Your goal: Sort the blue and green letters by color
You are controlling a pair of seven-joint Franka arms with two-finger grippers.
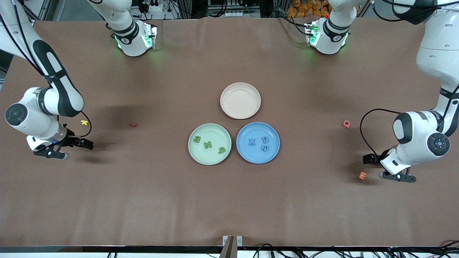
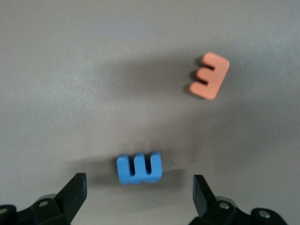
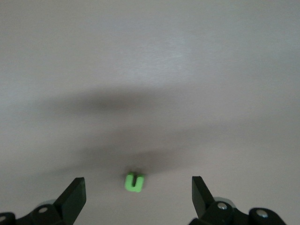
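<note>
Three green letters, B, N and p, lie in the green plate. The blue plate holds a blue X, g and c. My left gripper hangs open, low over the table at the left arm's end. A blue m lies on the cloth between its fingers, untouched. At the right arm's end my right gripper is also open and low. A small green n lies on the cloth between its fingers. Both these letters are hidden in the front view.
A pale pink plate holding nothing sits farther from the camera than the two coloured plates. An orange E lies beside the left gripper, a pink Q farther back. A yellow k and a dark red letter lie near the right arm.
</note>
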